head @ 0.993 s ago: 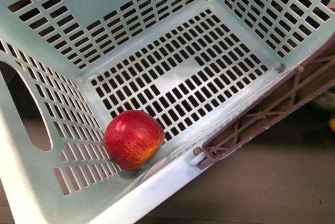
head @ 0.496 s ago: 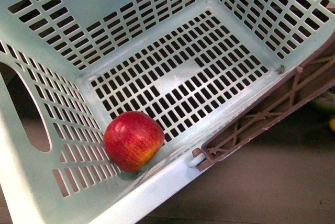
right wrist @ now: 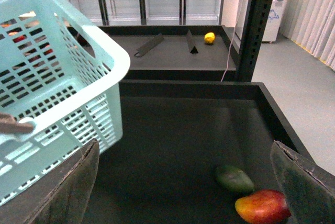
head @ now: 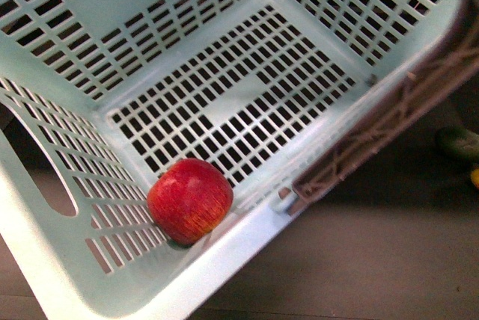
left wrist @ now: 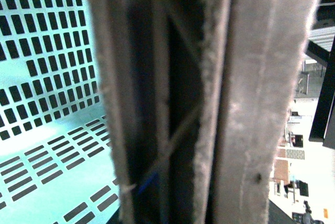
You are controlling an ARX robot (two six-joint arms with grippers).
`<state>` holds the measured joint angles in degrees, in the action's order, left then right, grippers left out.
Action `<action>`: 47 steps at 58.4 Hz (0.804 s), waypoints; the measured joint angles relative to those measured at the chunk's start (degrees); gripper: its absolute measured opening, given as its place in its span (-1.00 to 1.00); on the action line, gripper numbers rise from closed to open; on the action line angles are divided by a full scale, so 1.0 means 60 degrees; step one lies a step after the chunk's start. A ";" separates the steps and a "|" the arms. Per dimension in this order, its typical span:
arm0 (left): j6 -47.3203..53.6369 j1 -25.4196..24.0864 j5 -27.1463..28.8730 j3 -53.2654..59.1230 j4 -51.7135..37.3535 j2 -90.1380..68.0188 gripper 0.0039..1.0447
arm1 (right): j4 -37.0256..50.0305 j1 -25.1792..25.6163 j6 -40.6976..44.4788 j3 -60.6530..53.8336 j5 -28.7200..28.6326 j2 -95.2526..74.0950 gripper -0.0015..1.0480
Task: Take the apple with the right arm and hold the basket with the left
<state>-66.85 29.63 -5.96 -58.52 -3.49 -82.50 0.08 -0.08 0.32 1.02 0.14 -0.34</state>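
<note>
The basket [head: 224, 253] is open from above; two of its walls hem the apple [head: 190, 200] into a near corner, leaving the inward side free.

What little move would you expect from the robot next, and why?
Probably carry the basket further left with the left arm: the right gripper is open and empty above the dark tray, while the apple lies in the basket's near corner. The left gripper seems clamped on the handle.

Pale mint-green basket [head: 217, 260], walls and floor patterned with rows of dark slots. Its handle [head: 389, 114] is brown, criss-cross lattice. The apple [head: 190, 200] is deep red with fine yellow-orange streaks. On the black surface [right wrist: 178, 145]: a dark green fruit [right wrist: 234, 178] and a red-and-yellow fruit [right wrist: 263, 206].
</note>
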 joint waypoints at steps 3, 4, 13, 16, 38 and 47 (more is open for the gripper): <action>-0.0011 -0.0146 0.0066 0.0000 -0.0033 0.0000 -0.71 | 0.0000 0.0000 0.0000 0.0000 -0.0004 0.0000 0.83; -0.0018 -0.0229 0.0084 0.0000 -0.0051 0.0000 -0.71 | 0.0000 0.0000 0.0000 0.0000 -0.0004 0.0000 0.83; -0.0576 -0.0994 0.0095 0.0113 -0.0444 0.0047 -0.71 | 0.0000 0.0000 0.0000 0.0000 -0.0004 0.0000 0.83; -0.0754 -0.1311 0.0087 0.0233 -0.0568 0.0087 -0.71 | 0.0000 0.0000 0.0000 0.0000 -0.0004 0.0000 0.83; -0.1971 -0.4302 0.0058 0.1042 -0.1118 -0.0481 -0.71 | 0.0000 0.0000 -0.0011 0.0000 0.0000 0.0000 0.83; -0.2065 -0.4921 0.0240 0.1045 -0.1264 -0.1450 -0.71 | 0.0000 0.0000 -0.0018 0.0000 -0.0004 0.0000 0.83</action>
<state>-79.24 0.10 -4.51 -52.25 -11.07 -91.20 0.08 -0.08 0.21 1.02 0.12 -0.34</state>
